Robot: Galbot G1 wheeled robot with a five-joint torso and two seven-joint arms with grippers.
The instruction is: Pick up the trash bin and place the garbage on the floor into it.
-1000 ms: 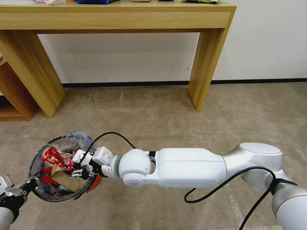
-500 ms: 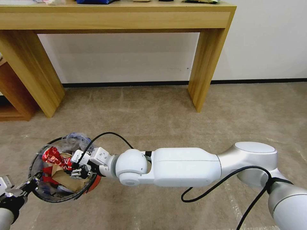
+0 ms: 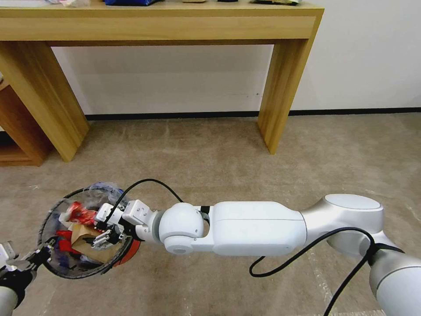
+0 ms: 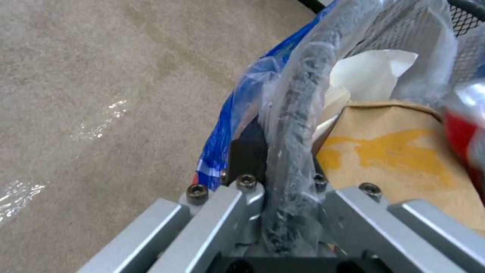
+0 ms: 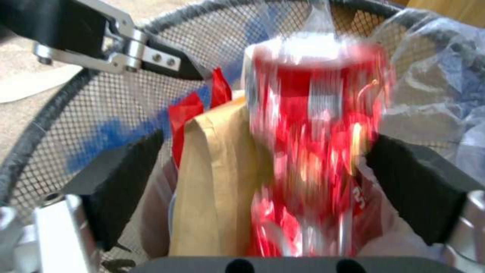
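Head view: left hand (image 3: 38,256) grips mesh trash bin (image 3: 57,268); right hand (image 3: 106,234), released, above blurred red can (image 5: 313,125).

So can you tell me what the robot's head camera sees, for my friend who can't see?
The right tool, open, is over the trash bin, which holds a red can. The left tool grips the bin's rim above the floor.
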